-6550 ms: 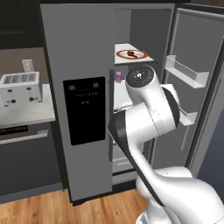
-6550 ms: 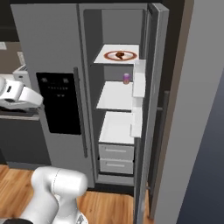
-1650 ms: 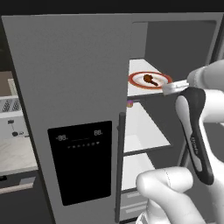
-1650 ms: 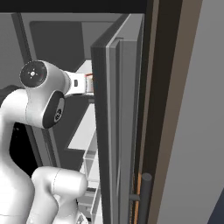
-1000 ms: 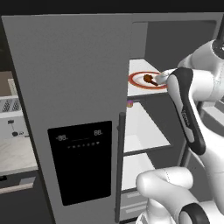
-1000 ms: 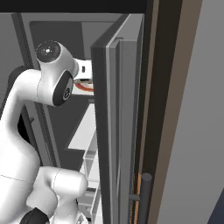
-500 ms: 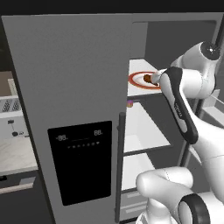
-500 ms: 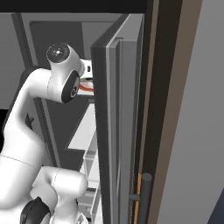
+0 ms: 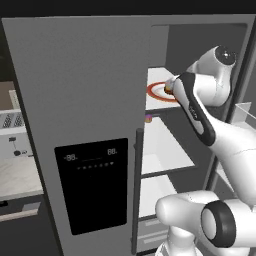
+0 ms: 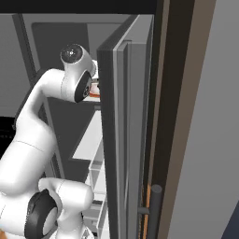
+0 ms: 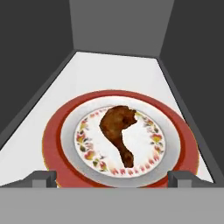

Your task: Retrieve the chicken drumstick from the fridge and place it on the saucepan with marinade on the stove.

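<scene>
Tool [image 11: 112, 178] open, jaws spread wide, nothing held; over the last second the arm has swung further into the fridge [image 9: 80, 90], tool now just short of the plate [image 11: 57, 131] rim; chicken drumstick [image 11: 117, 131] lies mid-plate on the upper shelf [image 11: 118, 72], untouched; approach nearly complete, grasp pending.

In the left base view the arm [image 9: 197, 107] covers the 3 o'clock part of the plate [image 9: 156, 91], and the drumstick there is a small brown speck, too small to make out. In the right base view the open fridge door [image 10: 122, 140] hides nearly all of the plate, leaving a red sliver at 9 o'clock of the door's edge. In the hand view the plate's 6 o'clock rim is cut off.
</scene>
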Robot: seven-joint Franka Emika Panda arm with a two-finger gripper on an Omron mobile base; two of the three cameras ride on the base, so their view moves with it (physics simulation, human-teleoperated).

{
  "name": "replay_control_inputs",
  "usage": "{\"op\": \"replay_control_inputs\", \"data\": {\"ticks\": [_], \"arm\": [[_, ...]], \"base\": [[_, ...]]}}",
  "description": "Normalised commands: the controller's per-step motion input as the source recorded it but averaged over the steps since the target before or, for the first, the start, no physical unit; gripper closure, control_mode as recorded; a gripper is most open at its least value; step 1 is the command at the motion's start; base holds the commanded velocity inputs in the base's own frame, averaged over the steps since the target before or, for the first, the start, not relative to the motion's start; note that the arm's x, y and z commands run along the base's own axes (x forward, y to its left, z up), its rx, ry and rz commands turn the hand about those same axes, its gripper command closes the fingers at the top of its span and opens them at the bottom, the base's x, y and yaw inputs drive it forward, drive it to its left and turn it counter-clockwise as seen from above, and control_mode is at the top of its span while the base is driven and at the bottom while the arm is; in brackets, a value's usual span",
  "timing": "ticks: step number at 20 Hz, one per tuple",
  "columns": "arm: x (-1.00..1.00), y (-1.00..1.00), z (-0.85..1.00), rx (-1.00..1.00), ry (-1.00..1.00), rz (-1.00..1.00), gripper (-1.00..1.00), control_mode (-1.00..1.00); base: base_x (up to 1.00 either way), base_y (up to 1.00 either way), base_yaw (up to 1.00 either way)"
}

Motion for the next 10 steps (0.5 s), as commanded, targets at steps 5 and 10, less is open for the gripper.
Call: {"op": "replay_control_inputs", "data": {"ticks": [5,10], "arm": [[0.56,0.00,-0.13,0.00,0.00,0.00,-1.00,-1.00],[0.55,0.00,-0.19,0.00,0.02,0.00,-1.00,-1.00]], "base": [[0.00,0.00,0.00],[0.00,0.00,0.00]]}}
